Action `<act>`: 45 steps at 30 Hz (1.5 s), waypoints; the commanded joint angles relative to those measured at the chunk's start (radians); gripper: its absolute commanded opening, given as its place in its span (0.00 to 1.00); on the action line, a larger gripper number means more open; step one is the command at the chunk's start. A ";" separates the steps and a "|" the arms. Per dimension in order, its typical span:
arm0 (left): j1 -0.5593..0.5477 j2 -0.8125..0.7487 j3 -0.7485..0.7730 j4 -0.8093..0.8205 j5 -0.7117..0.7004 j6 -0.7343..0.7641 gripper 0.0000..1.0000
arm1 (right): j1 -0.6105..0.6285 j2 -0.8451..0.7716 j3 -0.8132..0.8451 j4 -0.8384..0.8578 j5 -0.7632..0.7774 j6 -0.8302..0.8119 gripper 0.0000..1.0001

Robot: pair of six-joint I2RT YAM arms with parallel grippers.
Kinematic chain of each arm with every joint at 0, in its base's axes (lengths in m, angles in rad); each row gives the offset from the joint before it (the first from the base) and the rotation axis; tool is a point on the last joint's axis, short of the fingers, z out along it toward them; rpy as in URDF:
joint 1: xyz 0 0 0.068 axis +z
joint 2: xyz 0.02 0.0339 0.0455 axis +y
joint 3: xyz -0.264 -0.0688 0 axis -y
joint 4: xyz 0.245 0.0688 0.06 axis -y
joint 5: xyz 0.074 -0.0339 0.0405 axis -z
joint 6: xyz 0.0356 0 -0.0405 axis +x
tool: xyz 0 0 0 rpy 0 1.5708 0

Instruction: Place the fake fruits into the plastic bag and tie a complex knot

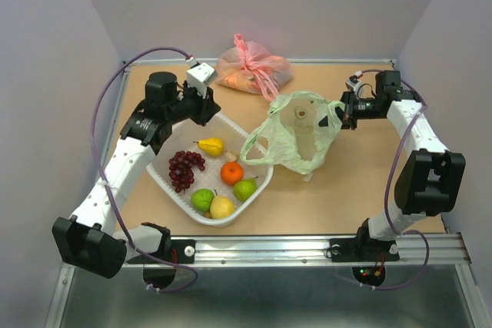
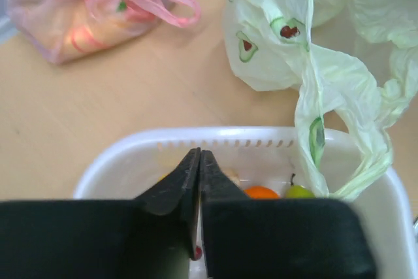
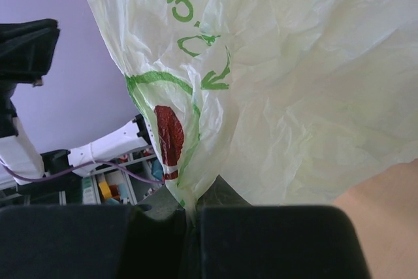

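Item: plastic bag, table centre, its mouth held up at the three o'clock rim by right gripper, clamped on the film. Fake fruits lay in white basket at nine o'clock. Left gripper was closed and empty. Risk judged: thin film slipping free, mouth collapsing.

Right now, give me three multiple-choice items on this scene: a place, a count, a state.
1. Where are the fake fruits? A in the white basket; B in the plastic bag; C nowhere visible.
2. How many green fruits? A one; B two; C four.
3. The right gripper is: A open; B shut on the plastic bag; C shut on nothing.
Answers: 1 A, all lie inside its rim; 2 B, both near its front corner; 3 B, bag film is pinched in it.
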 commanded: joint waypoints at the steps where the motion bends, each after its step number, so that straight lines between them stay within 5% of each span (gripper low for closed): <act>1: -0.001 0.091 0.058 -0.188 -0.059 -0.013 0.33 | -0.006 -0.009 -0.006 0.000 -0.035 0.004 0.00; 7: -0.004 0.038 -0.104 -0.100 -0.142 -0.078 0.69 | -0.006 0.002 0.010 -0.003 -0.034 0.002 0.00; 16: -0.005 0.136 -0.166 -0.051 -0.136 0.128 0.79 | -0.006 -0.007 -0.006 -0.017 -0.031 -0.015 0.00; 17: -0.008 0.152 -0.164 -0.051 -0.140 0.127 0.95 | -0.006 -0.007 -0.004 -0.018 -0.029 -0.016 0.00; 39: -0.044 0.424 -0.147 -0.028 -0.261 -0.028 0.93 | -0.006 -0.024 -0.012 -0.024 -0.014 -0.033 0.00; 45: -0.044 0.421 -0.118 -0.029 -0.246 -0.018 0.64 | -0.006 -0.024 -0.010 -0.027 -0.014 -0.036 0.01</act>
